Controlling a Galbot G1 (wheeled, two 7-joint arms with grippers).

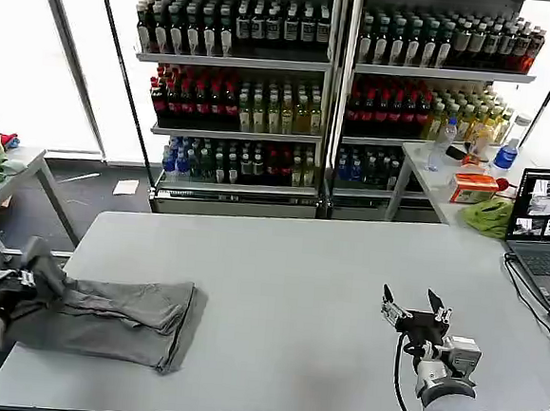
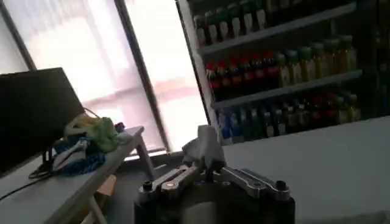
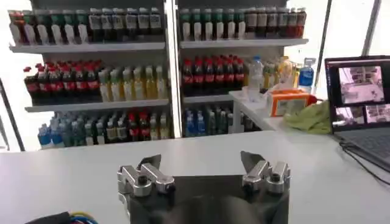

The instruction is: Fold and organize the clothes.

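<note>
On the grey table [image 1: 297, 293] lies one folded grey shirt [image 1: 118, 319], its end pinched by the left claw [image 1: 23, 279]; the right claw [image 1: 413, 305] hovers spread.

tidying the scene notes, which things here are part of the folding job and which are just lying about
Part of the job:
grey shirt, folded on the table
left gripper, shut on the shirt's edge
right gripper, open above the table

Lying about:
laptop
green cloth
orange box
bottle shelves
</note>
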